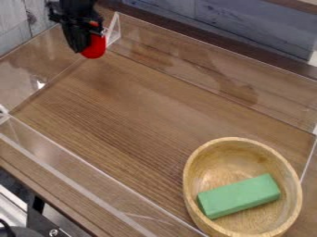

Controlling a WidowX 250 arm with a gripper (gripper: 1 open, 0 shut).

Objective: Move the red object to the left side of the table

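Note:
The small glossy red object (92, 45) hangs above the far-left corner of the brown wood-grain table (148, 120). My black gripper (85, 38) comes down from the top edge of the camera view and is shut on the red object, whose upper part is hidden between the fingers. The object sits just in front of the clear acrylic back wall and looks lifted off the tabletop.
A round light wooden bowl (213, 163) stands at the near right with a green rectangular block (240, 196) lying in it. Clear acrylic walls (74, 176) edge the table on all sides, and a grey plank wall runs behind.

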